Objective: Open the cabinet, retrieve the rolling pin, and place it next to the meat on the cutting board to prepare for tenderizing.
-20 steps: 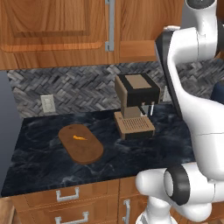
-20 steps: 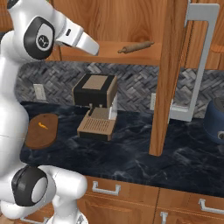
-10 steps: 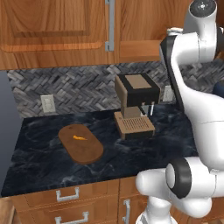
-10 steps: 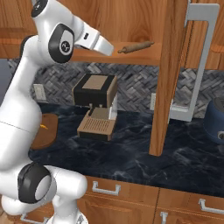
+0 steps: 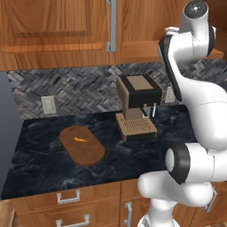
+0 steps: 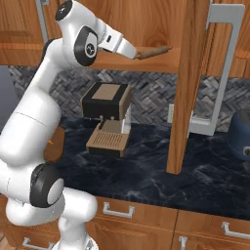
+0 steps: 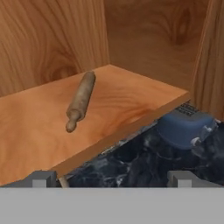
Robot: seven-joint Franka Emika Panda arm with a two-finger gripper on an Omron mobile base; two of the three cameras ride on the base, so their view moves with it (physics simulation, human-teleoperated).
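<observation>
The cabinet door [image 6: 188, 83] stands open, edge-on, with its silver bar handle [image 6: 222, 73] to the right. On the wooden shelf [image 7: 131, 100] lies the brown rolling pin [image 7: 81, 100], apart from any wall; it also shows as the rolling pin [image 6: 154, 51] toward the shelf's back. My gripper [image 6: 135, 54] is just left of it at shelf height, open, with nothing between the fingertips [image 7: 43, 178]. The pin lies ahead of the gripper [image 7: 113, 177], untouched. The oval dark cutting board [image 5: 82, 145] rests on the counter's left with the small orange meat [image 5: 80, 139] on it.
A coffee machine [image 5: 137, 106] with its slatted tray [image 5: 136, 128] stands mid-counter, below the shelf. A blue appliance [image 6: 239, 134] sits at the counter's right, past the open door. The neighbouring cabinet door [image 5: 53, 26] is closed. Drawers [image 5: 68, 197] run under the counter.
The arm has swung the hand right along the shelf edge, close to the rolling pin. Pin, board and meat have not moved.
</observation>
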